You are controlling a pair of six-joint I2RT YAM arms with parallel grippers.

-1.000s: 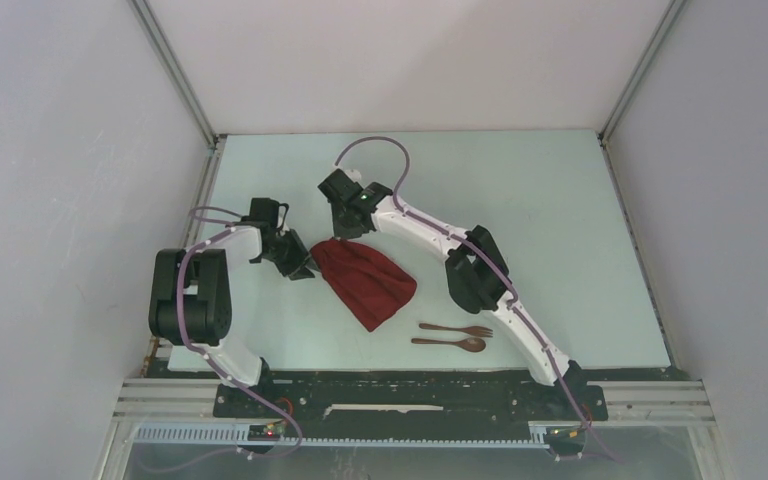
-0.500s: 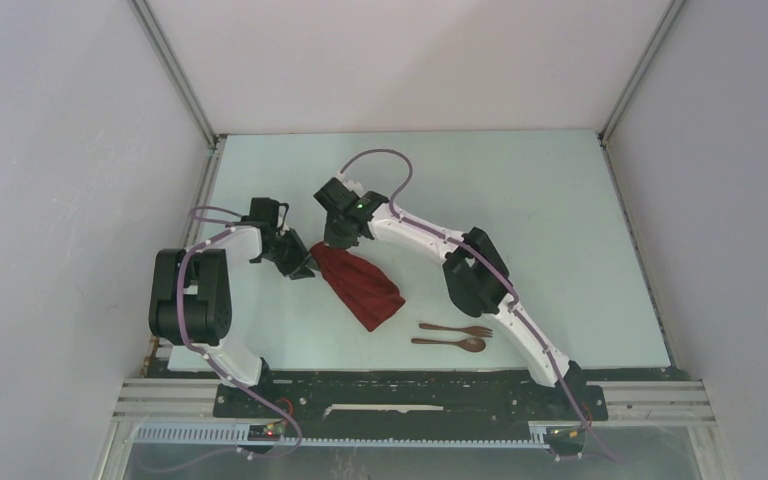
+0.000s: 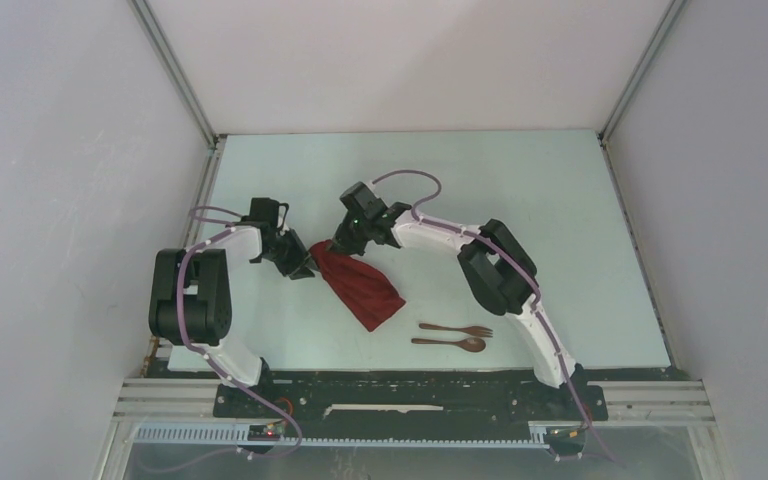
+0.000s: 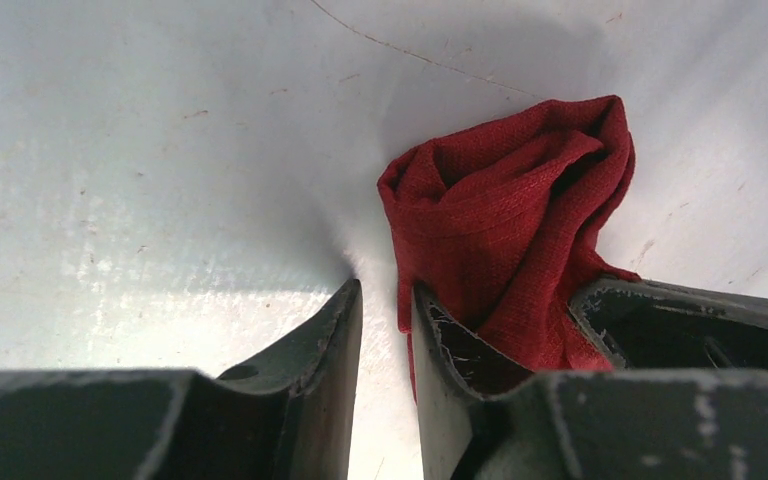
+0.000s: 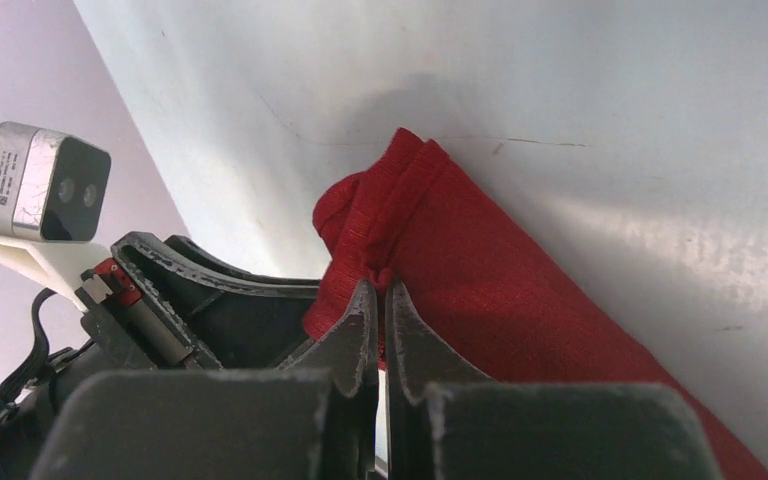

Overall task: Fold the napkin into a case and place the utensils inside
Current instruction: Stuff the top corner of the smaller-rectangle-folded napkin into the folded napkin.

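Observation:
The dark red napkin (image 3: 362,286) lies as a narrow folded strip on the table, running from far left to near right. It also shows in the left wrist view (image 4: 505,215) and in the right wrist view (image 5: 530,300). My right gripper (image 3: 346,247) (image 5: 380,290) is shut on the bunched far end of the cloth. My left gripper (image 3: 301,264) (image 4: 386,292) stands at the same end with a narrow gap between its jaws. Bare table shows in that gap, and the cloth lies against the outside of its right finger. The fork (image 3: 457,329) and spoon (image 3: 450,343) lie side by side, near right of the cloth.
The pale table (image 3: 530,200) is walled by white panels at the left, back and right. The right arm's elbow (image 3: 500,265) hangs above the table, just beyond the utensils. The left gripper's body (image 5: 200,300) is close beside my right fingers.
My right gripper has moved nearer with the cloth's end in it, and the napkin has narrowed from a wide lobe to a strip. The left arm has not moved.

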